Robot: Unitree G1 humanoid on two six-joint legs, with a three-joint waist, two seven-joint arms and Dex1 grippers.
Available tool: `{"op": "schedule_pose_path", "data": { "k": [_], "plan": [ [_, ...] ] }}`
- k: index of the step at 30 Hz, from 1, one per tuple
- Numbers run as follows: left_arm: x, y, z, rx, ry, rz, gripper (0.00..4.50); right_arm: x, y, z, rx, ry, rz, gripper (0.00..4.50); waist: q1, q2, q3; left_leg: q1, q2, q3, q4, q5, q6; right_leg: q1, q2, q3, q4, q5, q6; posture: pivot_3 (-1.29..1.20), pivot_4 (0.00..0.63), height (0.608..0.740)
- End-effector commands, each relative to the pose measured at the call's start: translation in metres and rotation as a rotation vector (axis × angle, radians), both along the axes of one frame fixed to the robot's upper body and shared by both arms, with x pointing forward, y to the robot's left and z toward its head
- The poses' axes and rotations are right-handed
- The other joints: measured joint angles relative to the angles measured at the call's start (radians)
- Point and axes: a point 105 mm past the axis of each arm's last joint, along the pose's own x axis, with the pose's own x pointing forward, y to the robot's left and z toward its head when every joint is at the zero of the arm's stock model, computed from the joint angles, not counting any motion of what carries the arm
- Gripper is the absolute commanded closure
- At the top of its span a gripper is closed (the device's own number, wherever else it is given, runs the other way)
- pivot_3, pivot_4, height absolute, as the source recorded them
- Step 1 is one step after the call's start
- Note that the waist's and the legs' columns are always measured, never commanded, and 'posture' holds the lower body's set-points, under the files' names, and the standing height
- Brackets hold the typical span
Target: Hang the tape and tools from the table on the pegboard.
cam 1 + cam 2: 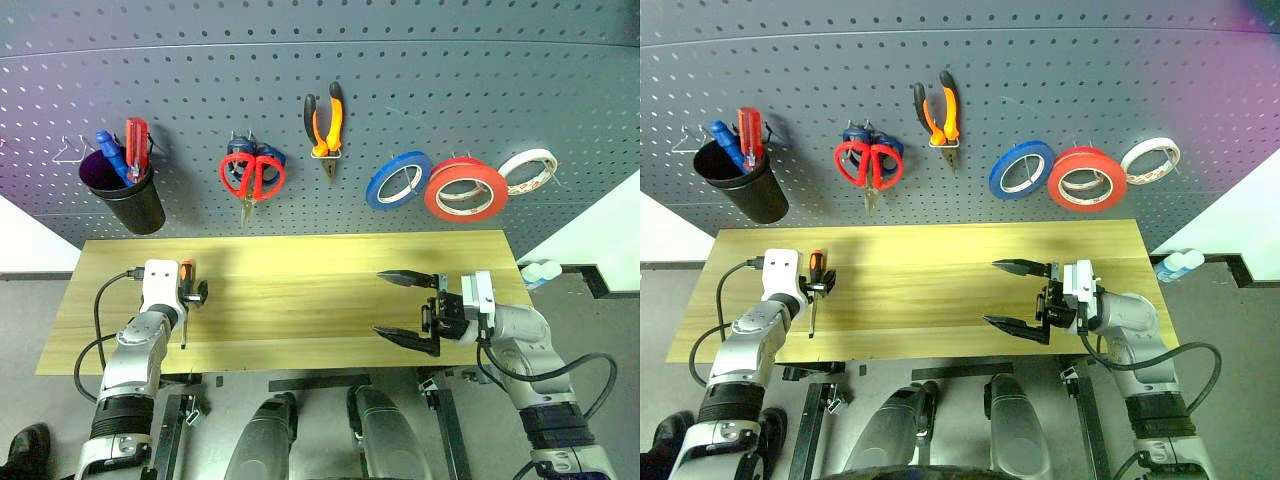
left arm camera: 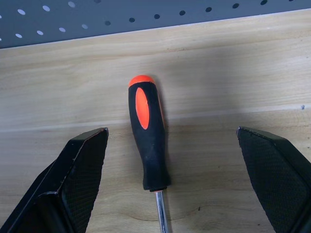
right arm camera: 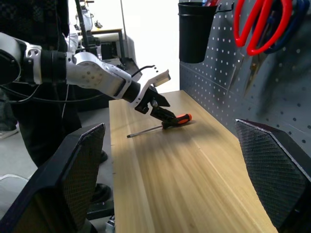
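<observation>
1. Orange-handled screwdriver (image 2: 148, 138) with black grip and thin steel shaft lies flat on the light yellowish wood-grain table (image 1: 300, 290), near its left end, handle toward the wall.
2. We see the left gripper (image 1: 816, 287) poised over that handle, its two black fingers (image 2: 80, 167) spread wide, one either side of the grip; no contact shows in the left wrist view.
3. Right gripper (image 1: 405, 307) hangs over the right half of the table, pointing toward the left, fingers (image 3: 272, 165) splayed wide with nothing between them.
4. On the dark grey perforated pegboard (image 1: 450, 90) we note the wide bright red tape roll (image 1: 466, 189) on a hook, overlapping a blue tape roll (image 1: 398, 180) on its left and a whitish tape roll (image 1: 528, 171) on its right.
5. Red-handled scissors (image 1: 252, 178) hang blades down, in front of a pair of blue-handled scissors (image 1: 272, 155) on the same spot.
6. Pliers with orange-and-black handles (image 1: 325, 125) hang nose down, just right of the scissors.
7. Black plastic cup (image 1: 128, 197) hangs at the board's left, holding a red screwdriver (image 1: 137, 145) and a blue screwdriver (image 1: 108, 150).
8. Off the table's right end we note a small clear bottle with a blue cap (image 1: 540, 271).
</observation>
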Motion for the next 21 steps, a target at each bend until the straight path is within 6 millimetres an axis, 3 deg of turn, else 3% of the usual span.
{"op": "schedule_pose_path", "data": {
  "k": [1, 8, 21],
  "plan": [
    [-0.004, 0.016, 0.005, 0.015, -0.008, 0.043, 0.08, -0.004, -0.002, 0.007, -0.002, -0.022, -0.004, 0.0, 0.0, 0.0, 0.004, 0.0, 0.0, 0.0, 0.0, 0.0, 0.0, 0.0, 0.0, 0.0, 0.0, 0.0, 0.0, -0.09, 0.357, 0.74],
    [-0.005, 0.018, -0.004, 0.014, 0.021, 0.044, 0.08, -0.01, -0.004, 0.006, -0.009, 0.002, -0.02, 0.0, 0.002, -0.003, 0.027, 0.0, 0.0, 0.0, -0.001, 0.0, 0.0, 0.0, 0.0, 0.0, -0.001, 0.0, 0.0, -0.09, 0.378, 0.74],
    [0.003, 0.018, -0.002, 0.024, 0.003, 0.02, 0.08, -0.023, -0.005, 0.002, -0.011, 0.054, -0.048, 0.0, 0.001, -0.005, 0.077, -0.001, 0.0, 0.0, -0.002, 0.0, 0.0, -0.001, -0.001, 0.0, -0.002, 0.0, 0.0, -0.1, 0.425, 0.74]
  ]
}}
